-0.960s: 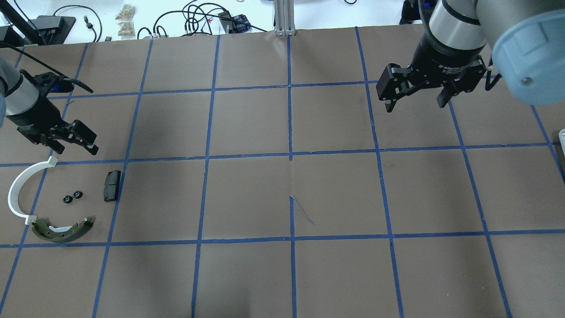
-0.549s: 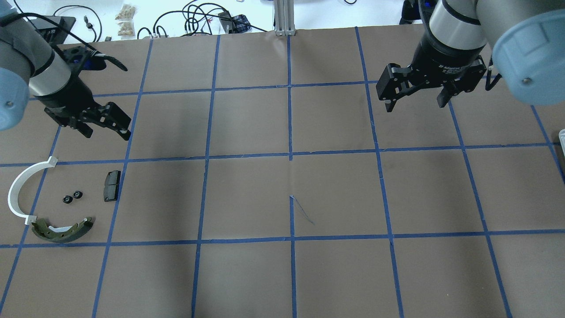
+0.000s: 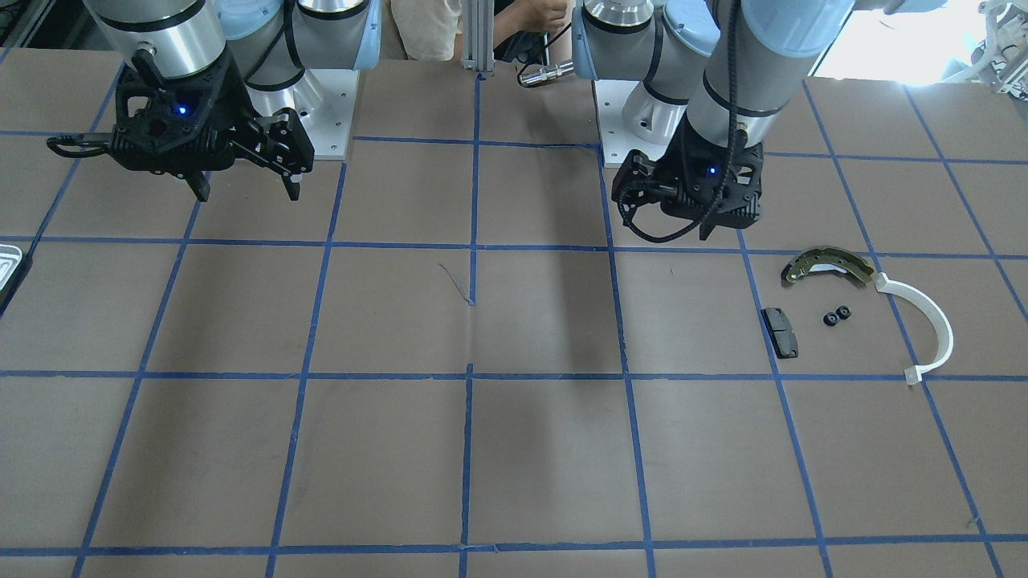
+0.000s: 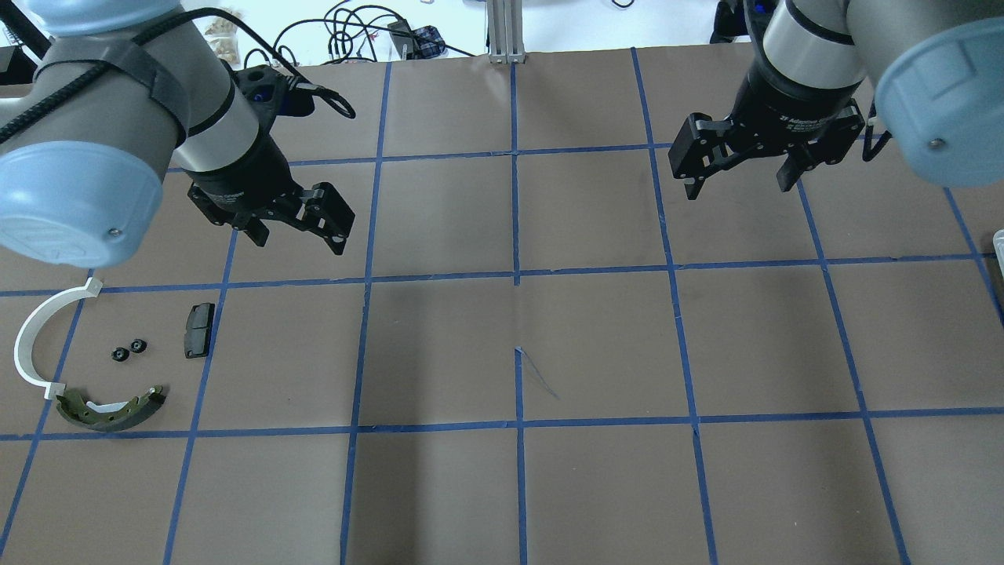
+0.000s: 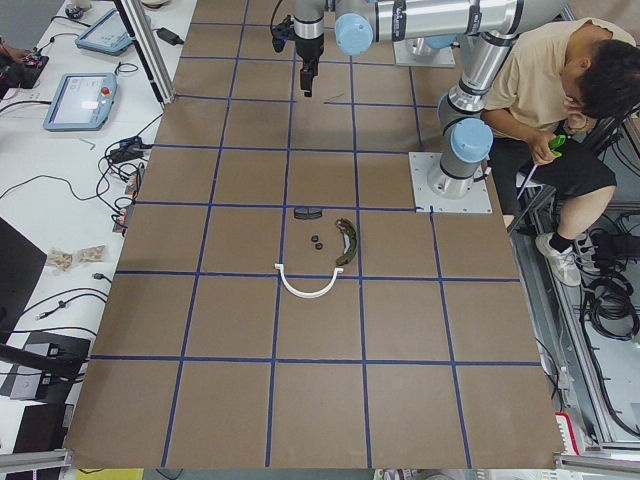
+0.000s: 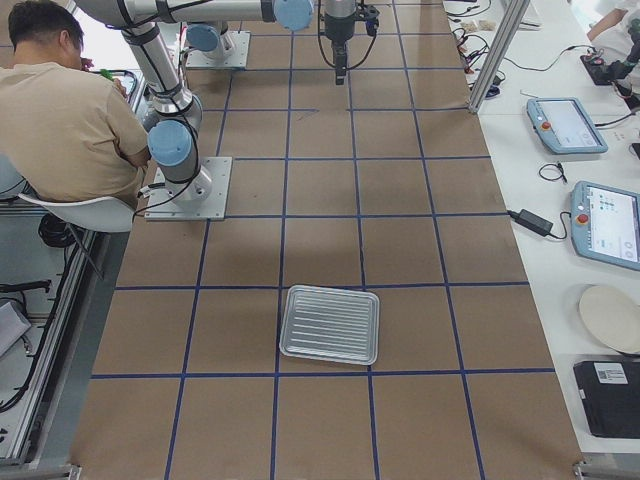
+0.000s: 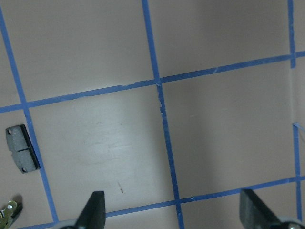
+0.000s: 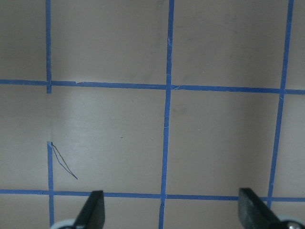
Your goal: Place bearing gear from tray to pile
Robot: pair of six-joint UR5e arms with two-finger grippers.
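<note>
The pile lies at the table's left: an olive-and-silver brake shoe (image 4: 110,410), a white plastic arc (image 4: 35,337) and a black pad (image 4: 198,330). Two small black bearing gears (image 4: 128,350) lie among them, also in the front-facing view (image 3: 836,315). The silvery tray (image 6: 330,324) sits at the table's right end; nothing shows in it. My left gripper (image 4: 298,238) hovers open and empty, beyond and right of the pile. Its wrist view shows the pad (image 7: 21,153) at the left edge. My right gripper (image 4: 737,187) hovers open and empty over the far right.
Blue tape lines grid the brown table (image 4: 518,345). Only a sliver of the tray (image 4: 999,239) shows at the overhead view's right edge. Cables and boxes (image 4: 345,35) lie beyond the far edge. A seated person (image 5: 545,90) is behind the robot bases.
My left arm has swung from just above the pile to the right and farther from it, gripper still open and empty. The right arm and the parts have not moved.
</note>
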